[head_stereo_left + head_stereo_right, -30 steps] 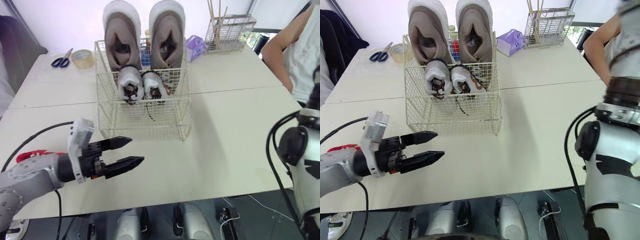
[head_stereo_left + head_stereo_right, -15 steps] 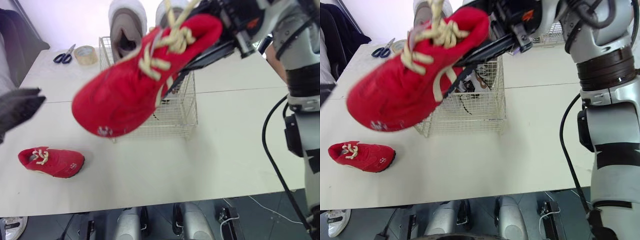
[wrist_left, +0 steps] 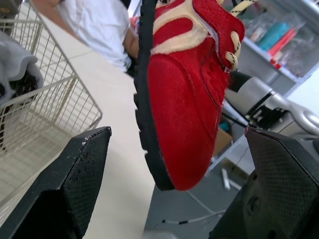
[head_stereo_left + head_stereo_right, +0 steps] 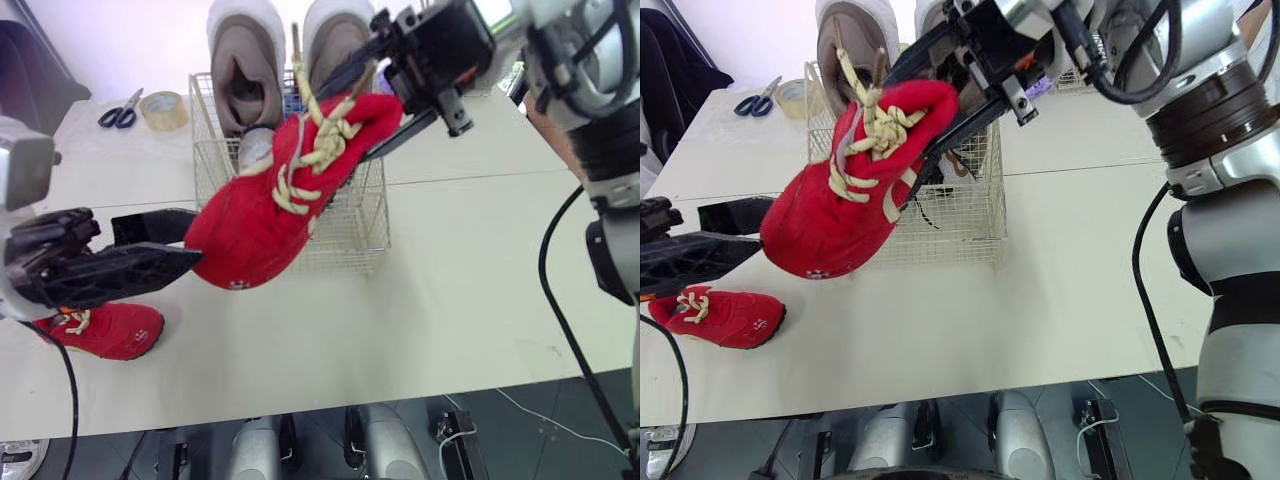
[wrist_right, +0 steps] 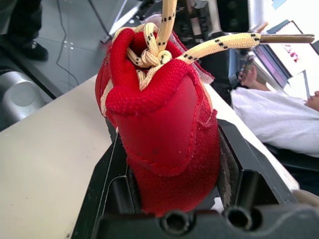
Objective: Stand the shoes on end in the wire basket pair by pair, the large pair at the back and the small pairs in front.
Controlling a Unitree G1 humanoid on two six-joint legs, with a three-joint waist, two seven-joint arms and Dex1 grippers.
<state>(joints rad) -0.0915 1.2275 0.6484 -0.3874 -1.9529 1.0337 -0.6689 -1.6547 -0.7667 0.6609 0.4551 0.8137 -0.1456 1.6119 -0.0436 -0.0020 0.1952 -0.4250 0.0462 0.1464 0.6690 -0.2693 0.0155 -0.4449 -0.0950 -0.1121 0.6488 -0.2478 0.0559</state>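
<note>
— Right gripper (image 4: 345, 120)?
— Clamped on the heel of the red shoe (image 4: 260, 220), aloft, toe down, just near of the wire basket (image 4: 365, 215).
— Left gripper (image 4: 185, 238)?
— Spread wide about that toe, untouching. Other shoe (image 4: 105, 330) lying near left.

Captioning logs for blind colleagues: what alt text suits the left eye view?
The right gripper holds a red shoe by its heel in the air in front of the wire basket, toe slanting down toward the open left gripper. A second red shoe lies on the table; a large pair stands at the basket's back.
</note>
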